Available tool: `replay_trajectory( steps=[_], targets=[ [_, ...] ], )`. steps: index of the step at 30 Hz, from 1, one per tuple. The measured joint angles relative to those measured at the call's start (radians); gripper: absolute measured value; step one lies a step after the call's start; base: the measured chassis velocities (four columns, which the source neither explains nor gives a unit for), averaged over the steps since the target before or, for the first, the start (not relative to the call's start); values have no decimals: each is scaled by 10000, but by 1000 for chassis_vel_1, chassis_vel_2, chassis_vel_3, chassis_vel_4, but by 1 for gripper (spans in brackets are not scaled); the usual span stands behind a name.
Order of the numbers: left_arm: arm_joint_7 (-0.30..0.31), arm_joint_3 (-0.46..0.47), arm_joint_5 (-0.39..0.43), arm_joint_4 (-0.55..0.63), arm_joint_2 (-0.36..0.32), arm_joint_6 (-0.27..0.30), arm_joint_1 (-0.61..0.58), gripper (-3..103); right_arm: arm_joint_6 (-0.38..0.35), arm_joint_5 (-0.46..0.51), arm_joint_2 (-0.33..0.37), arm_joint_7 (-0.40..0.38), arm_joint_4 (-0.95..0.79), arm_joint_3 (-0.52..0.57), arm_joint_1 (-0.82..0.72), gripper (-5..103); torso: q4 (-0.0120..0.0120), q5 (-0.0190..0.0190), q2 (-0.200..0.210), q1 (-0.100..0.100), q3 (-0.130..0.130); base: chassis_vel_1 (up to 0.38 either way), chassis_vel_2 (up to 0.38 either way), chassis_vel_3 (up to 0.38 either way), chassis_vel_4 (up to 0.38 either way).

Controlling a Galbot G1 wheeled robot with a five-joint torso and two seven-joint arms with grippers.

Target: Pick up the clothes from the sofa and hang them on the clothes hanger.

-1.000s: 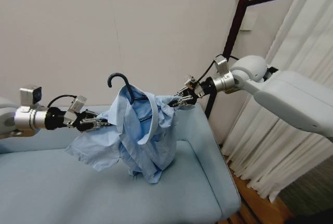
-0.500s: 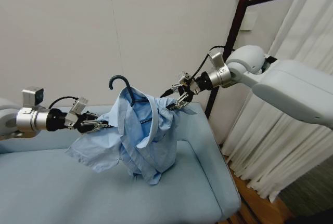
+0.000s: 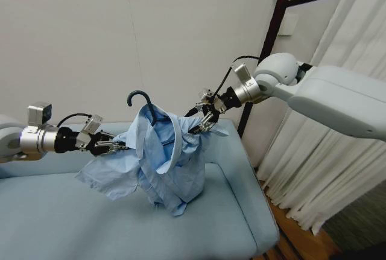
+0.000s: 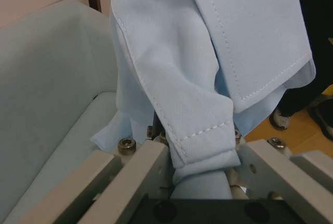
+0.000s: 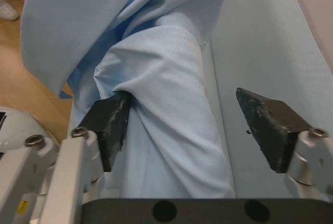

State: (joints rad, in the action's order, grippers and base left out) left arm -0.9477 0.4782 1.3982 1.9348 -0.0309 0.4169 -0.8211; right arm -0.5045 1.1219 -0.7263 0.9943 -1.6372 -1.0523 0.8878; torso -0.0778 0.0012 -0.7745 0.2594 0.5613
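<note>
A light blue shirt (image 3: 166,163) hangs draped over a dark hanger whose hook (image 3: 140,97) sticks up above the collar, held over the sofa (image 3: 60,224). My left gripper (image 3: 111,145) is at the shirt's left side, shut on a folded edge of the fabric (image 4: 203,151). My right gripper (image 3: 202,121) is at the shirt's right shoulder and stands open. In the right wrist view its fingers (image 5: 112,125) are wide apart, with a bunched fold of the shirt (image 5: 166,109) lying between them against one pad.
A dark wooden clothes rack (image 3: 274,31) stands behind the sofa's right end against the wall. White curtains (image 3: 338,169) hang at the right, above a strip of wooden floor (image 3: 289,242). The sofa seat below the shirt is bare.
My right gripper has opened and released the shirt's right shoulder, and that arm has shifted a little left. The left gripper keeps its hold in place.
</note>
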Motion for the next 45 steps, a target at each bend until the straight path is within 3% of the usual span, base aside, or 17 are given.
replay_trajectory(
  steps=[3,9,14,17,25,29,33,34,35,38,39,40,43,45],
  targets=[
    [14,0,-87,67,47,-3,-6,6,-56,155,-7,-31,-140,-187,136,52,-2,2,0,0,0,0,0,0,0],
    [78,0,-146,168,118,-3,-6,6,-73,190,19,-44,-301,-250,151,36,-1,2,1,0,0,0,0,0,0],
    [164,-2,-186,213,179,-60,10,6,-72,218,107,6,-437,-250,160,15,-2,3,0,0,0,0,0,0,0],
    [157,-2,-207,211,180,-129,12,6,-67,276,156,11,-478,-236,187,10,-2,2,0,0,0,0,0,0,0],
    [375,-3,-195,267,197,-168,53,6,-53,478,316,-177,-644,-237,282,10,-2,2,0,0,0,0,0,0,0],
    [954,-4,-168,288,229,-348,51,10,-52,797,429,-433,-795,-256,324,10,-1,3,0,0,0,0,0,0,0],
    [2231,-56,-22,522,367,-814,-30,26,-50,1354,639,-1289,-961,-282,310,10,-2,2,0,0,0,0,0,0,0],
    [2602,-57,93,563,421,-847,-22,31,-52,1592,688,-1504,-1004,-282,302,10,-2,3,1,0,0,0,0,0,0],
    [2602,-57,93,563,421,-847,-22,31,-52,1592,688,-1504,-1004,-282,302,10,-2,3,1,0,0,0,0,0,0],
    [3694,-58,420,592,566,-906,81,47,-75,2225,860,-2073,-1165,-237,261,10,-2,2,0,0,0,0,0,0,0],
    [3694,-58,420,592,566,-906,81,47,-75,2225,860,-2073,-1165,-237,261,10,-2,2,0,0,0,0,0,0,0],
    [4066,-58,542,584,653,-913,167,47,-76,2423,935,-2287,-1232,-210,224,10,-1,3,0,0,0,0,0,0,0],
    [4996,-58,862,482,920,-923,469,64,-76,2893,1159,-2718,-1416,-47,54,10,-2,2,0,0,0,0,0,0,0],
    [5231,-55,966,411,1026,-925,626,69,-77,2972,1222,-2793,-1465,43,-31,10,-2,2,0,0,0,0,0,0,0]
  ],
)
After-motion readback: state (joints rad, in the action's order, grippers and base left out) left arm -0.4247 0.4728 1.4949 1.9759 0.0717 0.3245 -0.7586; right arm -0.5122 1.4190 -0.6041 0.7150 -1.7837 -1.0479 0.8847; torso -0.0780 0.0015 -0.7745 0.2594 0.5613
